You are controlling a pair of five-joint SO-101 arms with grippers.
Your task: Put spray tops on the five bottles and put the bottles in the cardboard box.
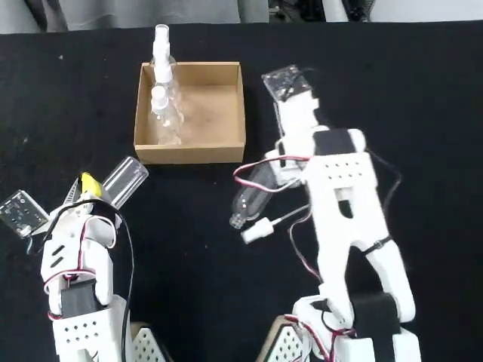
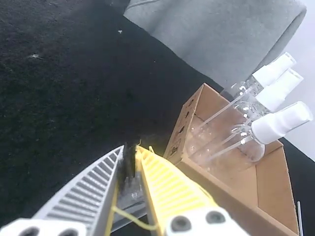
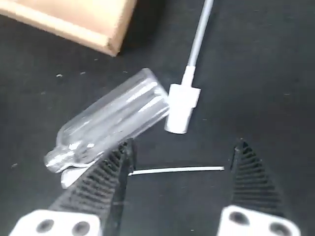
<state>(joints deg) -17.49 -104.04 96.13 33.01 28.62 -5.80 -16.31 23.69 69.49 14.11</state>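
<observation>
The right gripper hangs with its jaws spread wide. An uncapped bottle lies on its side by one fingertip, and a loose spray top sits just beyond the gap. The left gripper is shut beside another bare bottle, with the cardboard box ahead of it. The clear plastic looks light, slick and ready to roll, so it is best pinched gently across the barrel's middle.

Three capped bottles stand in your box — bare bottle lying at its 5 o'clock, top beside, another bottle tilted at 7.
</observation>
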